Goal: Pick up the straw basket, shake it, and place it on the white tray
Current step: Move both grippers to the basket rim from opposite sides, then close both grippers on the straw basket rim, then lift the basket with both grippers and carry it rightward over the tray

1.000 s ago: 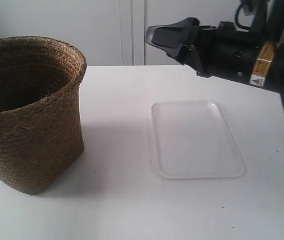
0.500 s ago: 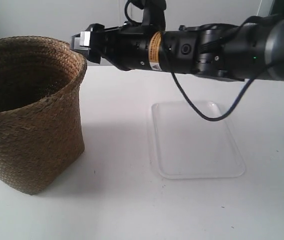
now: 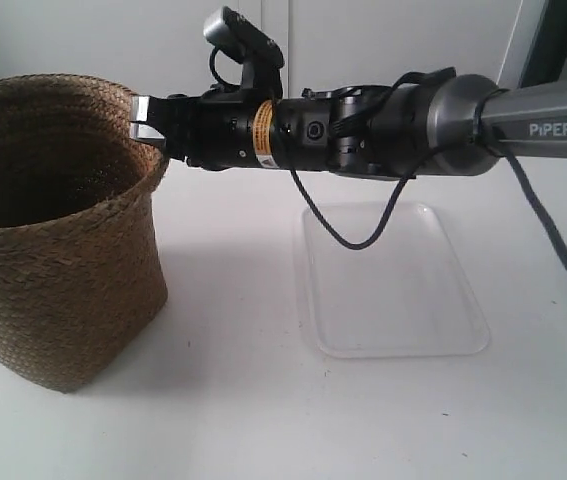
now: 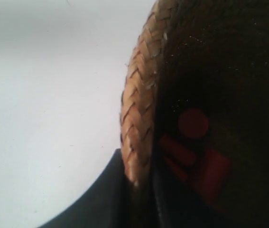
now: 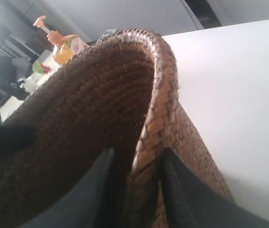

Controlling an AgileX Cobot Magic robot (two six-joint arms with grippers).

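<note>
The straw basket (image 3: 63,270) stands on the white table at the exterior view's left. The arm at that view's right reaches across to the basket's right-hand rim. In the right wrist view, my right gripper (image 5: 138,156) straddles the braided rim (image 5: 165,95). It is open, with its outer finger against the weave and a dark gap beside its inner finger. In the left wrist view, my left gripper (image 4: 139,166) is shut on the rim (image 4: 141,85), one finger on each side. That gripper is out of the exterior view. The white tray (image 3: 393,280) lies flat to the right of the basket.
Blurred red shapes (image 4: 193,142) show deep inside the basket. The arm's cable (image 3: 363,235) hangs over the tray's far end. Beyond the basket, the right wrist view shows an orange pump bottle (image 5: 65,45) and clutter off the table.
The arm at the exterior view's right swept left from above the tray to the basket, and its fingers now sit over the rim. Basket and tray have not moved.
</note>
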